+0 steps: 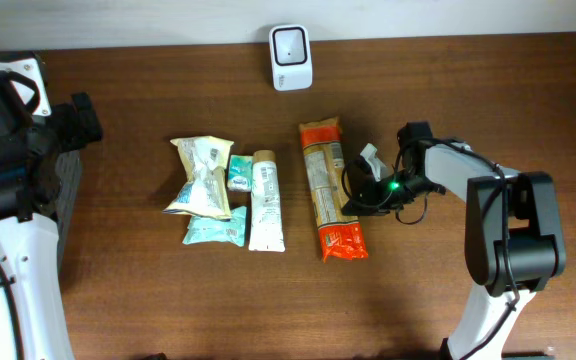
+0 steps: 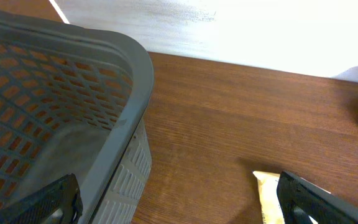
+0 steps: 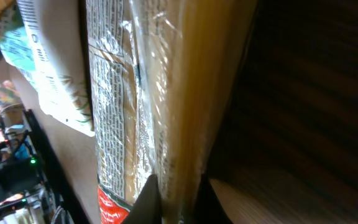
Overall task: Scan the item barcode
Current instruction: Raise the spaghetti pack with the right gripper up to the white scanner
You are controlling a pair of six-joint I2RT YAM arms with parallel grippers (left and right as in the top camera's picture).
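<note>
Pinching the right edge of the spaghetti packet at table centre, the right gripper is seen clenched on it, with the scanner at twelve o'clock. The left gripper is spread wide by the basket. The packet is best lifted level (film slips), barcode turned scannerward.

The brown wood-grain surface looks smooth, with a low sheen. The orange-and-clear plastic spaghetti packet is glossy, crinkled film that catches highlights. The grey perforated plastic basket is matt. The white plastic scanner looks smooth, and the white tube looks matt.
</note>
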